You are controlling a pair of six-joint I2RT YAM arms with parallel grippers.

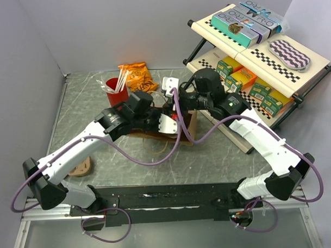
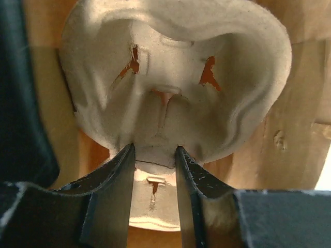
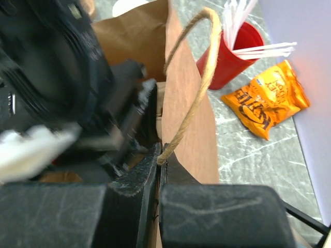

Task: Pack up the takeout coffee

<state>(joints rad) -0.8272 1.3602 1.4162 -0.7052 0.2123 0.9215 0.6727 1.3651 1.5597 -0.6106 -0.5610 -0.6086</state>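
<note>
Reaching from its base at the near left, the left arm stretches diagonally over the table to the middle, with its wrist tipped down at the mouth of the brown paper bag. The right arm rises from the near right, bends at the elbow and doubles back, so it meets the same bag from the far side.

The left wrist view looks inside the bag. There the left gripper is clamped on the ridge between two wells of a moulded-pulp cup carrier, and brown paper shows all round it.

The right wrist view shows the right gripper pinched tight on the bag's upper edge, just where the twine handle is fixed. Beyond the bag in that view are a red cup holding white sticks and, near it, an orange snack bag.

The overhead view alone takes in the tilted display rack of boxed goods at the far right.

The takeout coffee cannot be made out in any view. A white curve at the top edge of the right wrist view is cropped too closely to name.
</note>
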